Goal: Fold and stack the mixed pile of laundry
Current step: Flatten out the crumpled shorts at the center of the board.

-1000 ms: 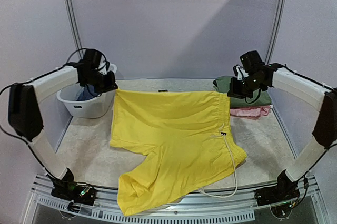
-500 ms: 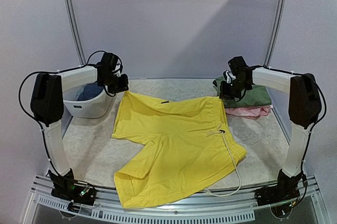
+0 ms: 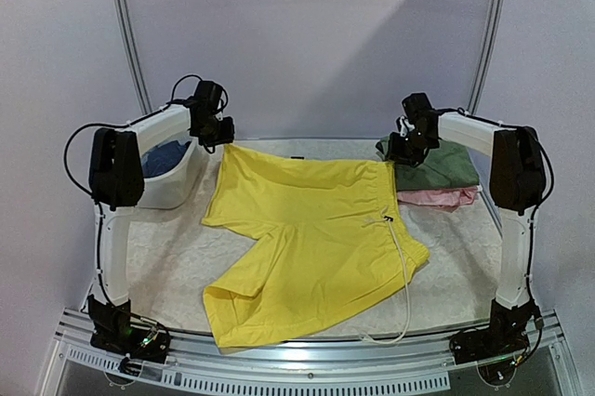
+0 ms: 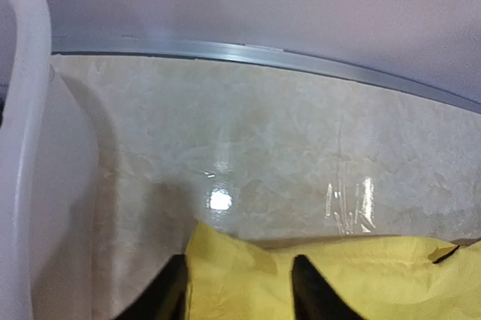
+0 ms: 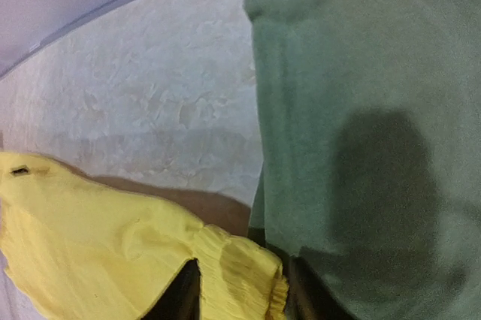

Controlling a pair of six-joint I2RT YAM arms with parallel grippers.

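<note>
Your left gripper (image 4: pixel 239 275) and right gripper (image 5: pixel 240 282) stand part open astride the bright yellow drawstring shorts (image 3: pixel 307 219), cloth loose between them, gripping nothing. Lift straight up so you drag no cloth.

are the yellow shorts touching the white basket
Apart: the left wrist view shows a strip of bare table between the white basket and the nearest corner of the yellow shorts.

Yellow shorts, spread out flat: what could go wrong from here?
The near leg of the yellow shorts reaches the front edge of the table and the drawstring loops there; folding could snag the cord or pull cloth off. The waistband corner at the right gripper lies beside the folded green garment; a regrasp may catch it.
</note>
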